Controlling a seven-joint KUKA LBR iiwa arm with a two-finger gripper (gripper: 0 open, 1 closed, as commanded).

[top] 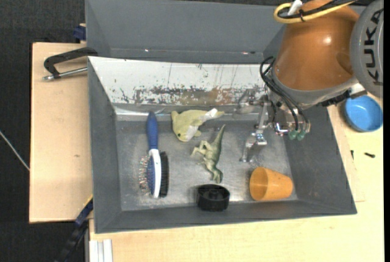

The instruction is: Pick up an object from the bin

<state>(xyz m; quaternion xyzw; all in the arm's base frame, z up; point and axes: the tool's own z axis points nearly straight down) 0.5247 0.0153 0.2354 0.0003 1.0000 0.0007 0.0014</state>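
Observation:
My gripper hangs in the right part of the bin, below the arm's orange cover, with its metal tip low over the floor. An orange cup lies on its side just in front of the gripper, apart from it. A green toy dinosaur lies to the gripper's left, near the bin's middle. Nothing shows in the gripper.
A pale yellow soft toy rests by the back wall. A blue-handled brush lies at the left, and a black round cap sits at the front wall. The arm reaches in over the right rim.

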